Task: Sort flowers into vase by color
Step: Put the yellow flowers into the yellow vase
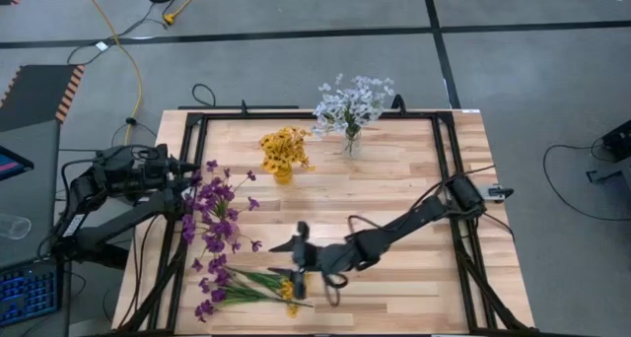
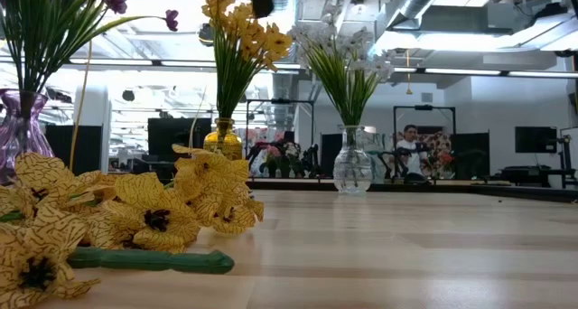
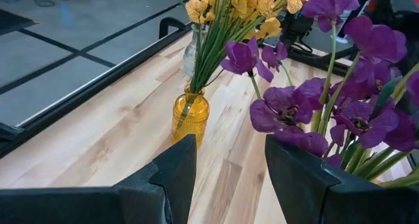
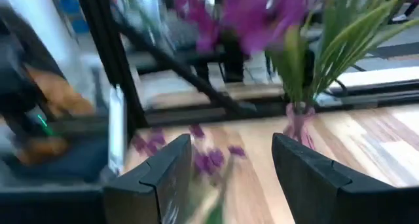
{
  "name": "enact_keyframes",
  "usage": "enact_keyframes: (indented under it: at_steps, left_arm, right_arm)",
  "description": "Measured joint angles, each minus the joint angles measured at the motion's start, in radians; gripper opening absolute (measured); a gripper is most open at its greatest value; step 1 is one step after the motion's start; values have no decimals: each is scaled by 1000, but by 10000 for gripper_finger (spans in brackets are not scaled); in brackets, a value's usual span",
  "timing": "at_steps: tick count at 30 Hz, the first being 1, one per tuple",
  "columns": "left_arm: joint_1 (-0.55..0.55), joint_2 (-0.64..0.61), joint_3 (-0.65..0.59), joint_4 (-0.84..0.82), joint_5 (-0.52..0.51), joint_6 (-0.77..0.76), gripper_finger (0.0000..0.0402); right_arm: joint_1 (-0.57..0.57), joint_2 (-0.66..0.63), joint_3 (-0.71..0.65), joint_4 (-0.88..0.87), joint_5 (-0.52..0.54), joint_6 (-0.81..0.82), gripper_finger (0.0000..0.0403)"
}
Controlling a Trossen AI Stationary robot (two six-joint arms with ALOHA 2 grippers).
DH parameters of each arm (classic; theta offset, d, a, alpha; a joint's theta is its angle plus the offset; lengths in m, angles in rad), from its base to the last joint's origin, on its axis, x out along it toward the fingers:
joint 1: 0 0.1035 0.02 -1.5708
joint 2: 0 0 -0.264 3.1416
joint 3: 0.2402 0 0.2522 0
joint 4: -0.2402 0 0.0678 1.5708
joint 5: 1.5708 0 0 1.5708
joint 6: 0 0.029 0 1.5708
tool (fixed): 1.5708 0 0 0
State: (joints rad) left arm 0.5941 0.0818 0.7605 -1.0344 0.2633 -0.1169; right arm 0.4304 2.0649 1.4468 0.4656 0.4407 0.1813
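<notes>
A: High view first: how much of the sorting looks done?

B: A good part, as a judgement. The yellow flowers stand bunched in an amber vase, and the white flowers fill a clear glass vase, both far across the table from the right claw. The purple flowers in the purple vase stand right beside the left claw.

A: And what is left?

B: A loose heap lies flat on the table just beside the right claw, on its near-edge side: several purple sprays on green stems and at least one yellow spray among them. The low view shows yellow blossoms lying on the wood close to the lens, so they are not yet in a vase.

A: What are the claws doing?

B: The right claw hangs over the table next to that heap, its fingers parted about halfway with nothing between them; its wrist view shows only purple sprays on the wood ahead through the gap. The left claw sits at the left edge, fingers parted about halfway and empty, with the amber vase ahead of it and purple blossoms crowding close at one side.

A: So the remainder?

B: Probably lifting each loose stem and dropping it in the matching vase; the tangle of stems may make picking one at a time awkward.
</notes>
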Motion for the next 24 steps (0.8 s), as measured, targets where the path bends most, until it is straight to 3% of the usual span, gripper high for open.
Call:
enact_keyframes:
  at_steps: [6,13,16,24]
  left_arm:
    - [0,0,0,0,-7,0,169]
    - [0,1,-1,0,-9,0,169]
    - [0,0,-1,0,-9,1,169]
    - [0,0,-1,0,-8,1,169]
  right_arm:
    - [-13,150,289,-298,-25,-21,240]
    - [-26,280,530,-626,-30,7,240]
    - [-30,308,585,-722,-41,46,240]
    - [-34,314,592,-836,-217,166,240]
